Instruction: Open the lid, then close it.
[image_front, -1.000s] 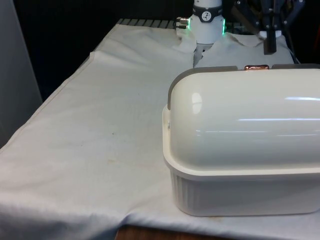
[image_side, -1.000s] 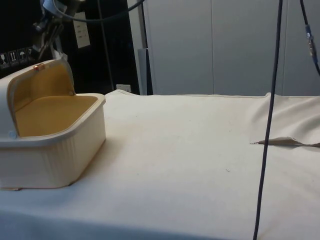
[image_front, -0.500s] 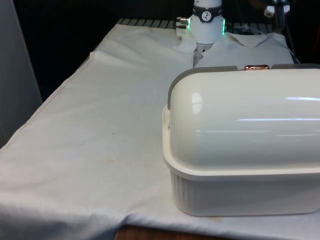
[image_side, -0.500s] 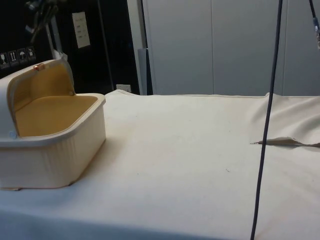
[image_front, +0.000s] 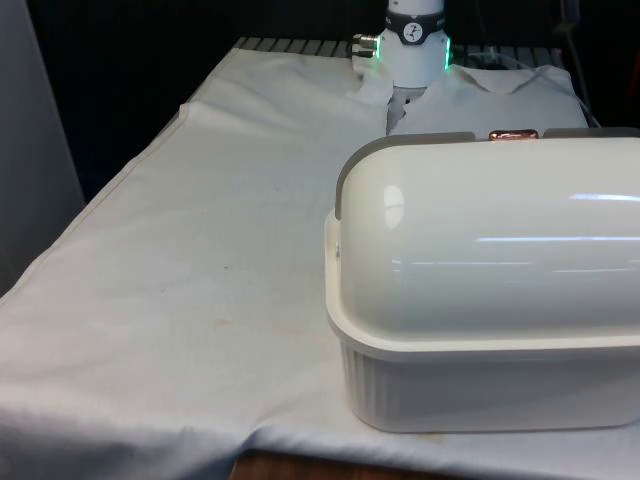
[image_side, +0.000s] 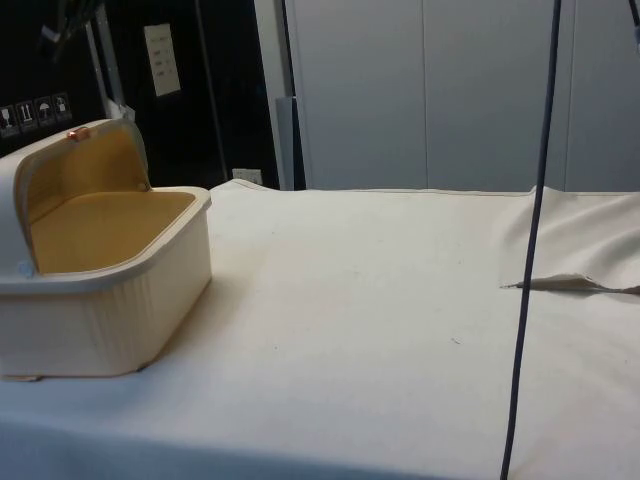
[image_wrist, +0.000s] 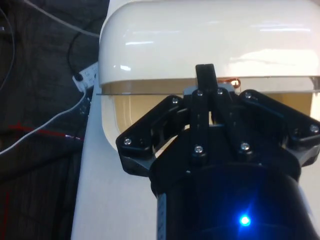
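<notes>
Bread box (image_front: 480, 300) sits lower right of the front frame on the white-clothed table (image_front: 200, 250); in the side view, at left, its lid (image_side: 75, 165) is rolled back, tan inside exposed. Copper handle (image_front: 513, 134) tops the lid. Gripper (image_wrist: 206, 80) fingers pressed together, holding nothing, above the lid edge. Closing step: come down behind the handle, push along the lid's arc.

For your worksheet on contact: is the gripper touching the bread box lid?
Cannot tell. In the wrist view the gripper overlaps the lid edge, showing neither contact nor gap.
</notes>
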